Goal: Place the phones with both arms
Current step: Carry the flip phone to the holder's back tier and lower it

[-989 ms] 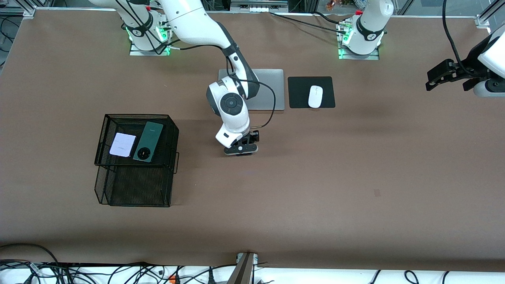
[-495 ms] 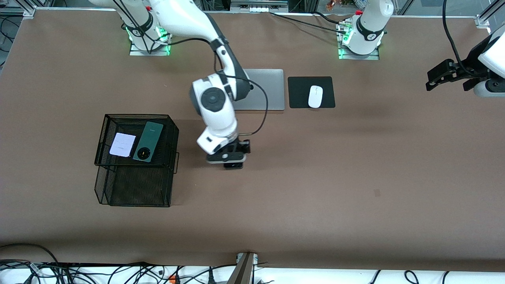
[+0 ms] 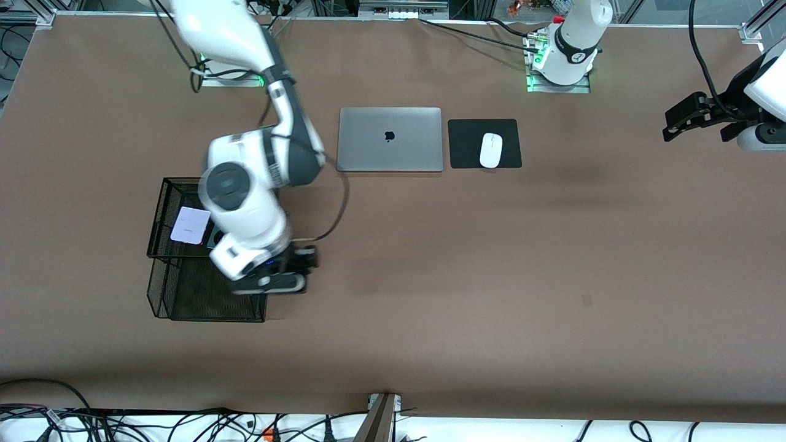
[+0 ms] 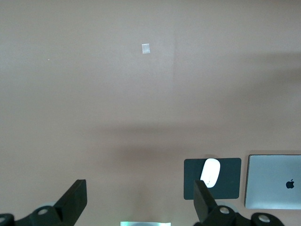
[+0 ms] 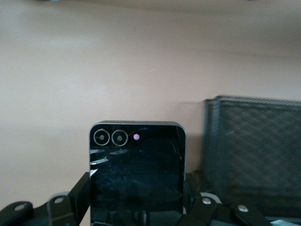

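Observation:
My right gripper (image 3: pixel 270 283) is shut on the small squarish black phone (image 5: pixel 136 172), which fills the space between its fingers in the right wrist view. It hangs over the black mesh basket's (image 3: pixel 161 253) corner toward the table's middle. The white-pink phone (image 3: pixel 191 225) lies on the basket's upper tier. The dark green phone is almost wholly hidden under my right arm. My left gripper (image 3: pixel 681 123) is open and empty, waiting high at the left arm's end of the table; its fingers (image 4: pixel 75 200) show wide apart in the left wrist view.
A closed grey laptop (image 3: pixel 390 139) lies near the robots' bases, with a white mouse (image 3: pixel 490 150) on a black pad (image 3: pixel 470 144) beside it. The mesh basket also shows in the right wrist view (image 5: pixel 254 155).
My right arm has swung from the table's middle toward the basket, carrying the black phone, and now covers the green phone. The left arm has not moved.

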Controlling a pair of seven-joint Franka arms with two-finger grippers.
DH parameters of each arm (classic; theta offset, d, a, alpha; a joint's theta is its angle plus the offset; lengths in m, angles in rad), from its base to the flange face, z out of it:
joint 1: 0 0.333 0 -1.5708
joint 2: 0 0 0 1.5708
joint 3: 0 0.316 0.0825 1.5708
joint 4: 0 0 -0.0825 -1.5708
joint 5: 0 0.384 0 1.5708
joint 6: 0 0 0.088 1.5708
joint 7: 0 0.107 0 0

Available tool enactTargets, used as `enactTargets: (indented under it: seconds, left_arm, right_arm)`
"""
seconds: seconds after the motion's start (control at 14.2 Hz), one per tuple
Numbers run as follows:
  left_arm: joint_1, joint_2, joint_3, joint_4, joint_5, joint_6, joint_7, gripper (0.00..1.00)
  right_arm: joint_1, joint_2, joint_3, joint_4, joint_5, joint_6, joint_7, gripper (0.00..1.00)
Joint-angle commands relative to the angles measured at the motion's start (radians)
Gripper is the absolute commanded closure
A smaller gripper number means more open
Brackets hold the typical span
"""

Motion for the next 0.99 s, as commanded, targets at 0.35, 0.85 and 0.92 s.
enactTargets:
  seconds: [0.35,0.85,0.92]
  left_arm:
    - [0.001,-0.008,0.002,-0.003,-0.016,0.001,0.009,0.0]
    - [-0.001,-0.008,0.002,-0.002,-0.016,0.001,0.004,0.0]
    - [-0.001,-0.008,0.002,-0.002,-0.016,0.001,0.006,0.0]
  right_arm:
    - [-0.169,0.079,0.01,0.037,-0.031,0.022,-0.229,1.0]
    - [-0.214,0.109,0.013,-0.02,-0.031,0.039,-0.28,0.98]
    - [-0.221,0.109,0.014,-0.028,-0.026,0.039,-0.279,0.96]
